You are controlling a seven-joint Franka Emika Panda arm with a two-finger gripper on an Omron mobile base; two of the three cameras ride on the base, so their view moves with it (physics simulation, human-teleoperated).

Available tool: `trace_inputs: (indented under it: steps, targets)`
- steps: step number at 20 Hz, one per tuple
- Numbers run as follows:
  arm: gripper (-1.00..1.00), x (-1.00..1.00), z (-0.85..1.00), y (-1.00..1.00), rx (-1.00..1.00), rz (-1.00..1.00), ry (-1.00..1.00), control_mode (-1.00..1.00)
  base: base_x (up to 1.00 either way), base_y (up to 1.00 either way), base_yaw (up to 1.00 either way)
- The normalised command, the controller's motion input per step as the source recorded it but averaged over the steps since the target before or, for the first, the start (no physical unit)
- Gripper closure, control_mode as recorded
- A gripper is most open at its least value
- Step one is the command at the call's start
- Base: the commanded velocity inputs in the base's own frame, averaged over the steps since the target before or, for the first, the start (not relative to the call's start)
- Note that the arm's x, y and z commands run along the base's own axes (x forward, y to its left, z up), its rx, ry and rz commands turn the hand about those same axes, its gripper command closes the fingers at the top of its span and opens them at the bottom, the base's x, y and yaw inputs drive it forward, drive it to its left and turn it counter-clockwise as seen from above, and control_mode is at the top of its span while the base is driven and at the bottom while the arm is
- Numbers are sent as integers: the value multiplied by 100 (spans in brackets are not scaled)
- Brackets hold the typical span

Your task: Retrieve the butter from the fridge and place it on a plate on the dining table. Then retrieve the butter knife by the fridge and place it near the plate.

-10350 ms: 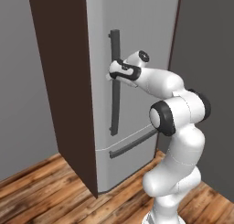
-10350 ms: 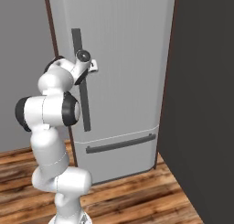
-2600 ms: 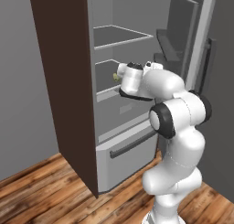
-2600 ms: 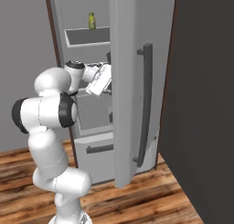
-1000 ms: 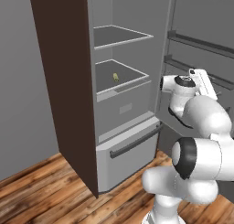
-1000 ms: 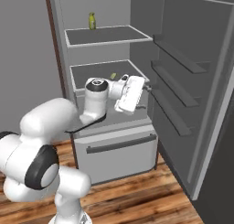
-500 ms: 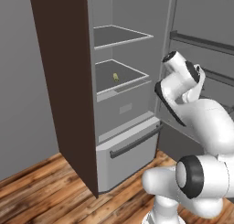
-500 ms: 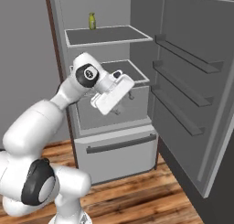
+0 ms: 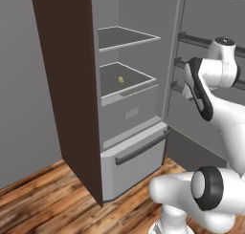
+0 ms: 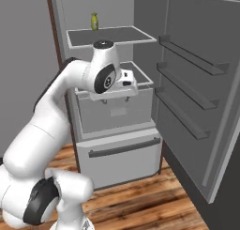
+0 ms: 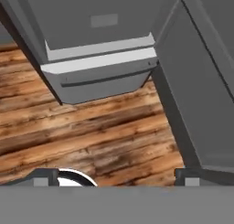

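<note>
Butter (image 9: pixel 121 79) sits small and pale on the middle shelf (image 9: pixel 139 80) of the fridge (image 10: pixel 117 144), whose door (image 10: pixel 201 83) stands wide so I can reach in. My gripper (image 10: pixel 125 81) hangs before that shelf, pointed at the floor; I cannot tell how wide my jaws stand, and I judge they hold nothing.

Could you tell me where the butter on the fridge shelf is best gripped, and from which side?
Probably across the short sides of the butter, coming in level from the open front of the fridge: it sits mid-shelf, with the upper shelf close overhead.
</note>
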Motion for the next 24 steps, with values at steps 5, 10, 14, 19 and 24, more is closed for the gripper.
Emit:
trace_inputs:
  steps: [5, 10, 14, 19, 24]
  targets:
    - [-100, -37, 0, 84, 23, -47, -31, -100, 0, 0, 0]
    - [-100, -19, 0, 53, 0, -33, 10, -100, 0, 0, 0]
    - [-100, -47, -50, 10, 0, -12, 14, -100, 0, 0, 0]
    - [-100, -48, -35, 10, 6, 0, 7, -100, 0, 0, 0]
    - [-100, -22, -19, 26, 2, 4, 1, -100, 0, 0, 0]
